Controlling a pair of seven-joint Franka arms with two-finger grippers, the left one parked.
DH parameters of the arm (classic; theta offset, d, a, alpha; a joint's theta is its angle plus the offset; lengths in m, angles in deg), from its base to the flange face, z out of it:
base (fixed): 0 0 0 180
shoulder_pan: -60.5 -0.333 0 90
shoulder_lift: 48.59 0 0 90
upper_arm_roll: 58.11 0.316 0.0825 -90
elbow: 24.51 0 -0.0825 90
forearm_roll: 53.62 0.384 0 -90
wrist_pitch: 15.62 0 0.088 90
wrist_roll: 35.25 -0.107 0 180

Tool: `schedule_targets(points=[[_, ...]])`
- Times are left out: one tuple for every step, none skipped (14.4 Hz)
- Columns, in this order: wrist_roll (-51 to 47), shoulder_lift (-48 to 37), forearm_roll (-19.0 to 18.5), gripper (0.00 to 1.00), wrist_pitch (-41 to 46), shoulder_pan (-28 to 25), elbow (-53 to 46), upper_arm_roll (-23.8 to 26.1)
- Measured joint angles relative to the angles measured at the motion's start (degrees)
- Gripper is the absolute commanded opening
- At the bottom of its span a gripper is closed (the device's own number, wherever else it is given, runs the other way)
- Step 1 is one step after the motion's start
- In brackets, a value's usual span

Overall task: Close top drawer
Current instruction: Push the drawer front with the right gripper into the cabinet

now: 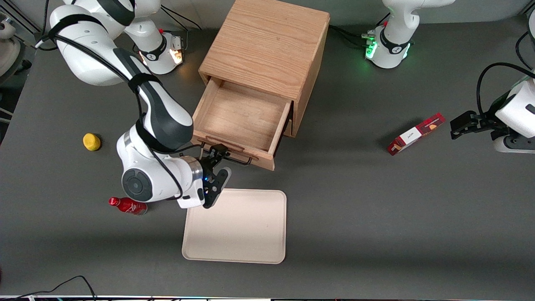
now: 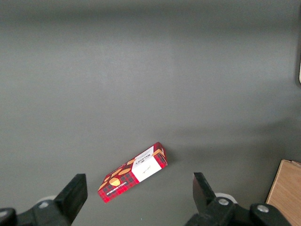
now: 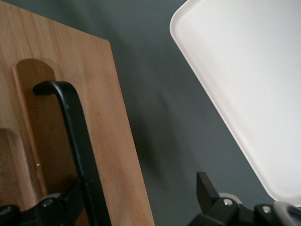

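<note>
We see a dark grey matte table [image 1: 376, 209] with black cables trailing along its edges. On it stands an oak cabinet [image 1: 267, 46], and its top drawer [image 1: 242, 121] is pulled well out toward the front camera, showing a bare wooden floor inside. The drawer's black handle [image 1: 234, 158] runs along its front panel.

The pincer [image 1: 220, 167] sits right at that handle, between the drawer front and a cream tray [image 1: 238, 228] lying nearer the camera. In the wrist view its fingers [image 3: 207, 190] are spread apart, with the handle bar [image 3: 77, 136] against one of them and nothing pinched.

Toward the working arm's end of the table lie a yellow ball-like lump [image 1: 91, 141] and a red bottle [image 1: 127, 205] on its side. Toward the parked arm's end lies a red tartan box [image 2: 133, 172] with a white label; the print on it is too small for us to read.
</note>
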Motion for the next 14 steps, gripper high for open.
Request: schedule_targets(points=[[-0.1, -1.0, 0.4, 1.00, -0.9, 0.3, 1.9, 0.2], [-0.1, -2.1, 0.9, 1.00, -1.9, 0.6, 3.9, 0.4], [-0.1, -3.3, 1.6, 1.00, -2.9, 0.8, 6.0, 0.5], [-0.1, -4.5, 2.3, 1.00, -3.6, 1.0, 7.9, 0.5], [-0.2, -5.8, 2.8, 1.00, -4.2, 1.1, 9.8, 0.5], [-0.2, -7.0, 3.0, 1.00, -4.4, 1.1, 11.5, 0.5], [-0.2, -8.1, 3.1, 1.00, -4.7, 1.1, 12.9, 0.6], [-0.3, -9.0, 3.1, 1.00, -5.2, 1.1, 14.1, 0.8], [-0.5, -9.7, 3.2, 1.00, -5.7, 1.2, 15.3, 1.0], [-0.5, -10.2, 3.2, 1.00, -6.5, 1.4, 16.3, 1.5], [-0.5, -10.6, 3.2, 1.00, -7.4, 1.7, 17.5, 2.0], [-0.5, -11.1, 3.2, 1.00, -8.2, 1.9, 18.7, 2.3], [-0.6, -11.5, 3.2, 1.00, -9.0, 1.9, 19.8, 2.4], [-1.0, -12.0, 3.2, 1.00, -9.8, 2.1, 21.0, 2.8]])
